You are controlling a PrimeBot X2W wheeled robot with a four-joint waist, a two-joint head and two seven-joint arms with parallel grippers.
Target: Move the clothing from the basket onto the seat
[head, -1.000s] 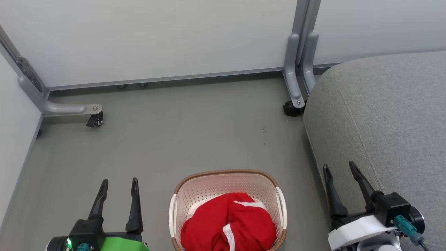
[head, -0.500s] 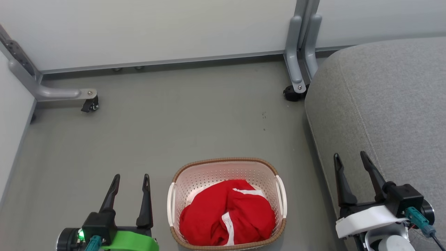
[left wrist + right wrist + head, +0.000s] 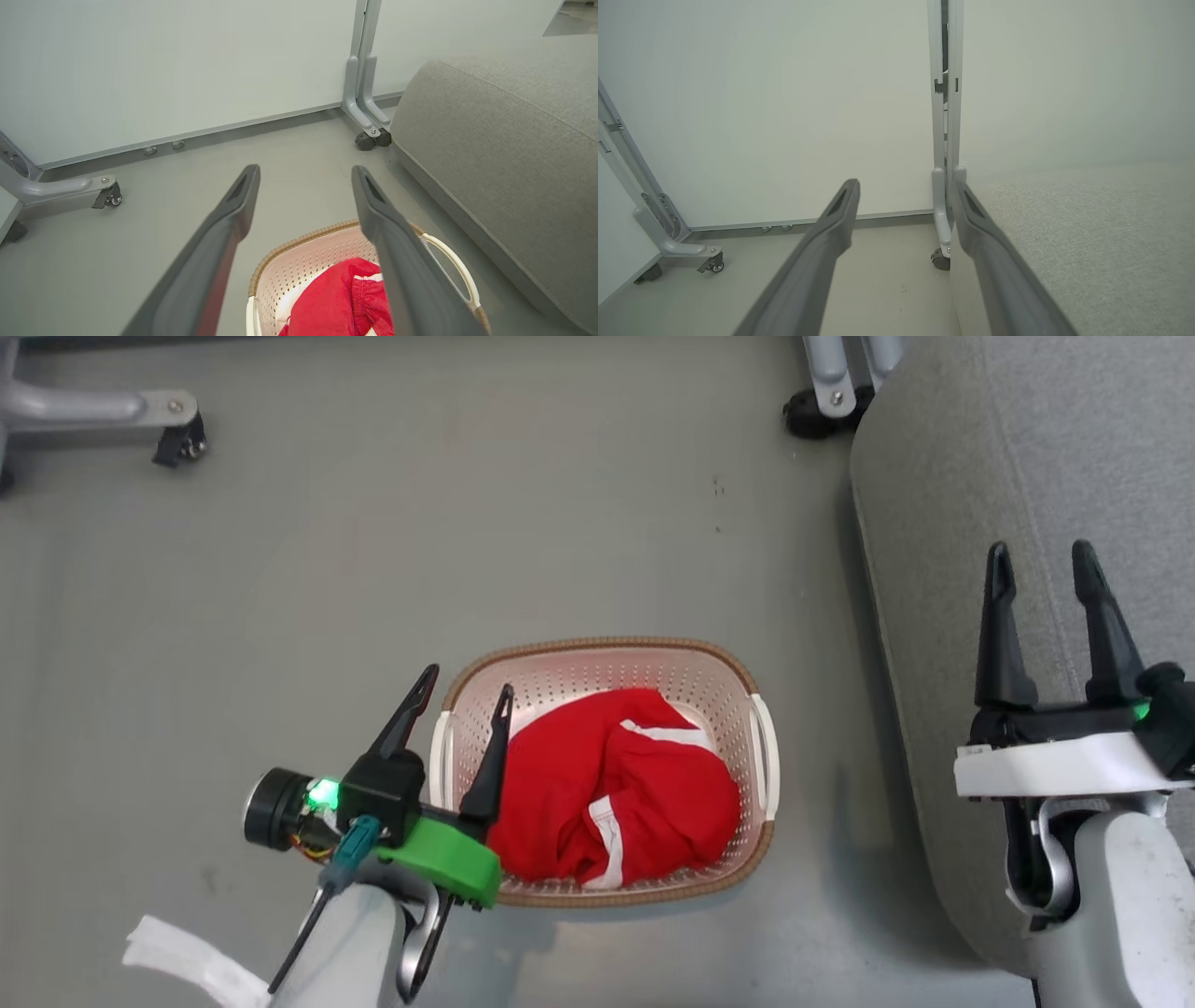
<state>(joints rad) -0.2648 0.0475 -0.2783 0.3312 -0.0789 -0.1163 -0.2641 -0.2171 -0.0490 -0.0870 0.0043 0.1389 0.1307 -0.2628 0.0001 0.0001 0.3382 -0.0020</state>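
Head view: your left pincer (image 3: pixel 469 679), apart, seems to straddle the basket (image 3: pixel 597 644) rim at lower left, so dropping now may hook it, not the clothing (image 3: pixel 607 784); right pincer (image 3: pixel 1041 548) apart too.

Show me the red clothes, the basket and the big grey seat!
red clothes (image 3: pixel 560 775), head view, middle of the bundle
basket (image 3: pixel 597 642), head view, far brown rim
seat (image 3: pixel 934 476), head view, grey top surface
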